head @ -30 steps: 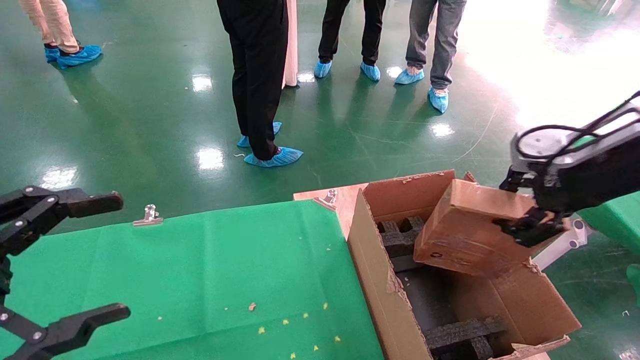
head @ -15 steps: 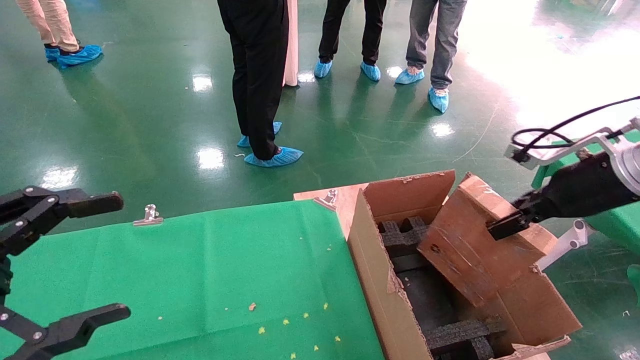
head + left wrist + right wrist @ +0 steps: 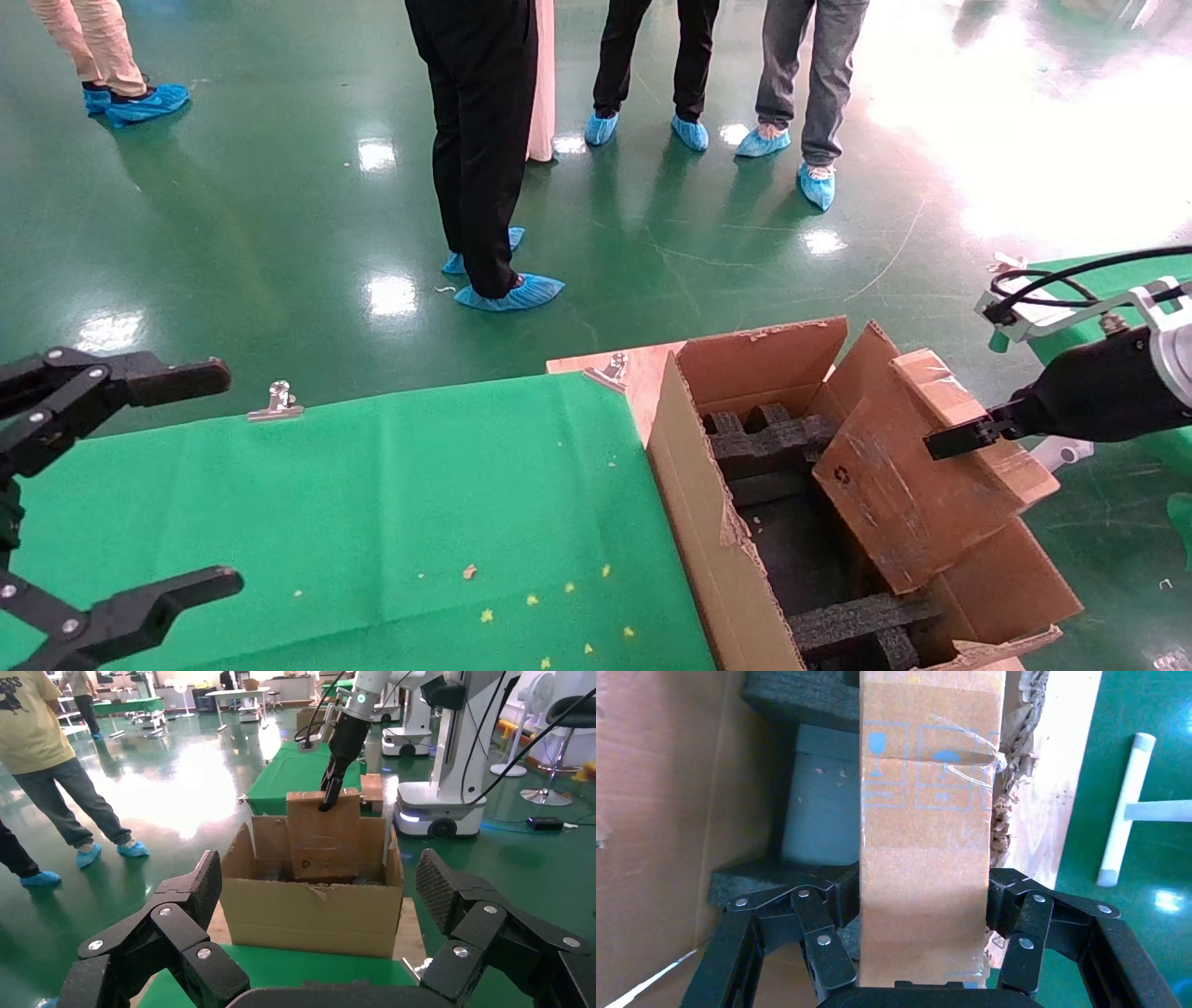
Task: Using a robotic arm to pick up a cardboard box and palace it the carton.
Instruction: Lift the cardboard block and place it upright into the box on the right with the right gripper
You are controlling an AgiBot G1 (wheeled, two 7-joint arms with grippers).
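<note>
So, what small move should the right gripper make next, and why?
Probably lower a little further, then release. The right gripper grips the cardboard box tilted, partly inside the carton, its lower edge above the black foam inserts.

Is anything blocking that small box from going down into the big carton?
Partly. The right gripper holds the box tilted, half inside the carton. Black foam inserts sit at the far and near ends, with an open gap between them under the box. The left gripper hangs over the green table, clear of it.
</note>
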